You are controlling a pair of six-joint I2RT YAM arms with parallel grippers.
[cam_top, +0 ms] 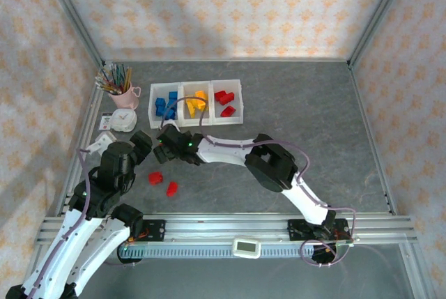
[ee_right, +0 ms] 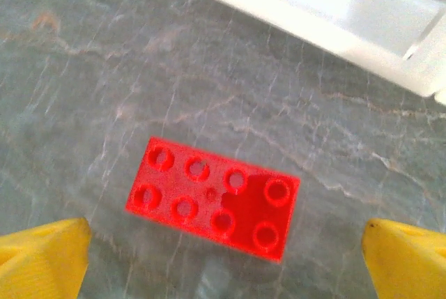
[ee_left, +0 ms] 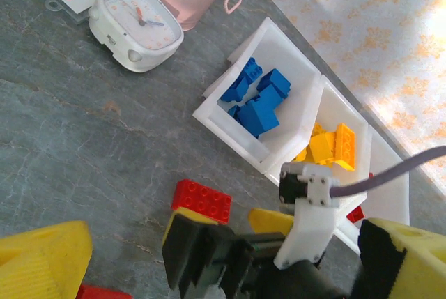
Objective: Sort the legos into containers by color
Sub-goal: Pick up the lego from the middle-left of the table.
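Right pincer (ee_right: 223, 271): released, yellow fingertips (ee_right: 42, 257) spread wide, nothing between them. It hangs low over the surface (cam_top: 293, 104).

Red brick (ee_right: 212, 198): lies flat, studs up, just ahead of the fingertips and centred in the gap, touching neither.
- Long axis runs roughly across the gap, finger to finger, a little skewed.
- My guess: closing as it stands would mean spanning the brick's length. A wrist turn would take the long sides instead.

Tray (ee_right: 313, 6): near wall just beyond the brick, so the carry is short. The red bin (cam_top: 225, 100) is the far right one, past the blue and the yellow.

Left pincer (cam_top: 144, 144): also released and empty, just beside the right one on its left. The right is plainly nearer the brick. It sits over it, while the left looks on from the side.

Two more red bricks (cam_top: 155, 178): loose on the surface nearer the arm bases, close together and apart from both pincers.

Hard to read:
- From above, the right pincer's bulk covers the brick under it.
- From the left wrist, the right arm's cable crosses the red bin.
- The tray wall is blurred and cut off at the top edge of the right wrist view.
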